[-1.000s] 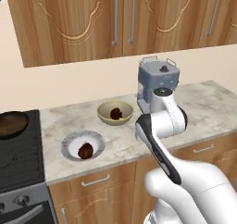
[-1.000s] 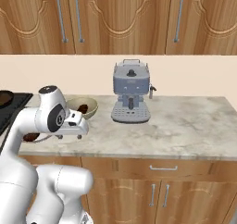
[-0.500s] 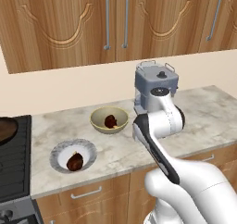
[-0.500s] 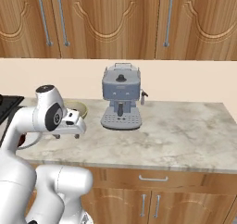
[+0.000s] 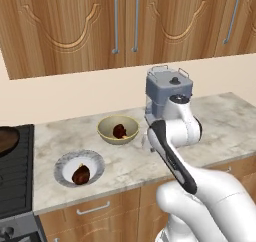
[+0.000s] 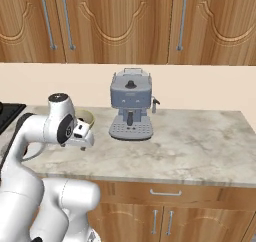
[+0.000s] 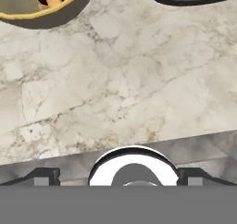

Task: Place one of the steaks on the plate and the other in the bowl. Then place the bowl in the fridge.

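Bowl (image 5: 118, 130) and plate (image 5: 79, 168) each hold a steak; the view has shifted as the base drives, fingers released, so fridge placement remains

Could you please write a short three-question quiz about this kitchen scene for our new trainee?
1. True or false: both steaks lie together on the plate.
2. What stands on the counter just right of the bowl? A) a toaster B) a coffee machine C) a kettle
3. Fill in: the steak in the bowl rests on the bowl's ____ inside.

Key
1. False: one steak is on the plate, the other in the bowl.
2. B, the coffee machine.
3. Yellowish.
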